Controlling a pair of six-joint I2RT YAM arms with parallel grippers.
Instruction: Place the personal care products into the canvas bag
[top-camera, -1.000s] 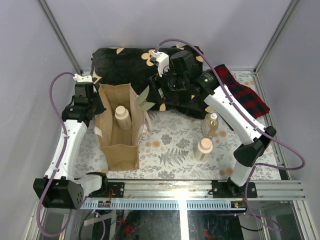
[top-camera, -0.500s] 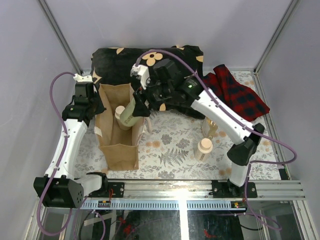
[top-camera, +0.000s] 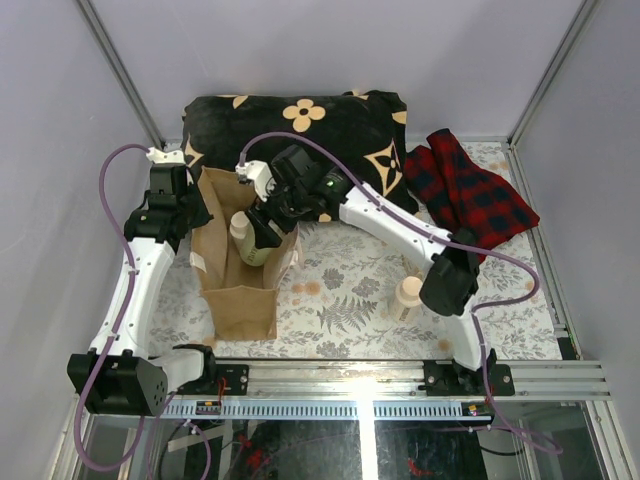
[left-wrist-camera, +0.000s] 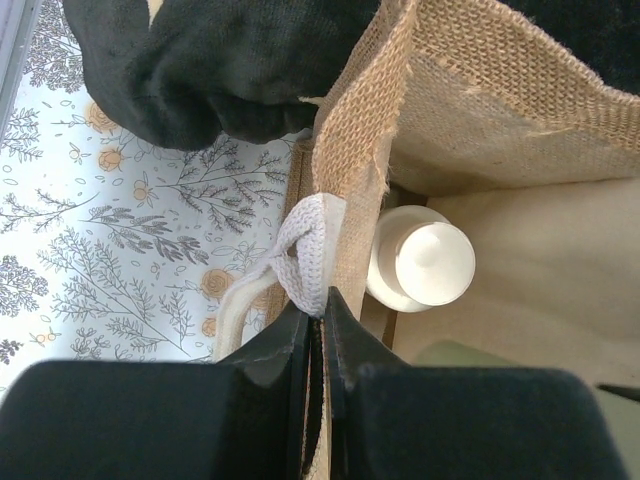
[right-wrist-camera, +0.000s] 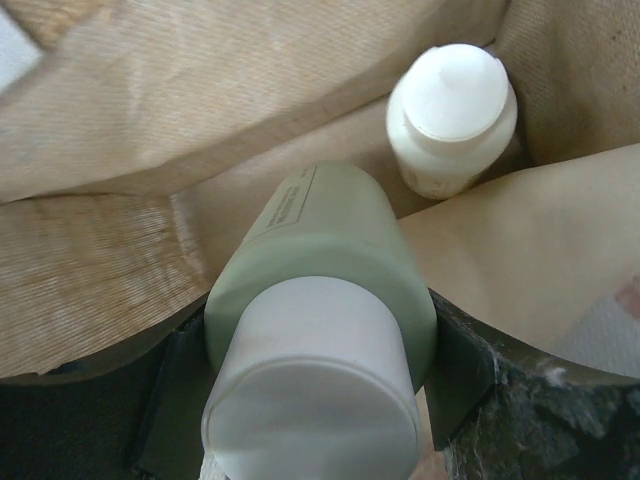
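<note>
The tan canvas bag (top-camera: 240, 290) stands upright at the left. My left gripper (top-camera: 188, 215) is shut on the bag's left wall by its pale handle (left-wrist-camera: 305, 255), fingertips together (left-wrist-camera: 320, 305). My right gripper (top-camera: 268, 222) is shut on the olive-green bottle (right-wrist-camera: 320, 260), tilted bottom-first into the bag's mouth (right-wrist-camera: 100, 100). One cream bottle (right-wrist-camera: 452, 118) stands inside the bag and also shows in the left wrist view (left-wrist-camera: 420, 265). A second cream bottle (top-camera: 407, 295) stands on the table to the right. The amber bottle is hidden behind my right arm.
A black floral cloth (top-camera: 300, 125) lies bunched behind the bag. A red plaid cloth (top-camera: 480, 195) lies at the back right. The right arm's elbow (top-camera: 445, 280) hangs next to the cream bottle on the table. A metal rail (top-camera: 370, 385) runs along the near edge.
My right arm has swung left with the olive-green bottle, from above the black cloth to the bag's mouth, lowering it in. The left gripper has not moved.
</note>
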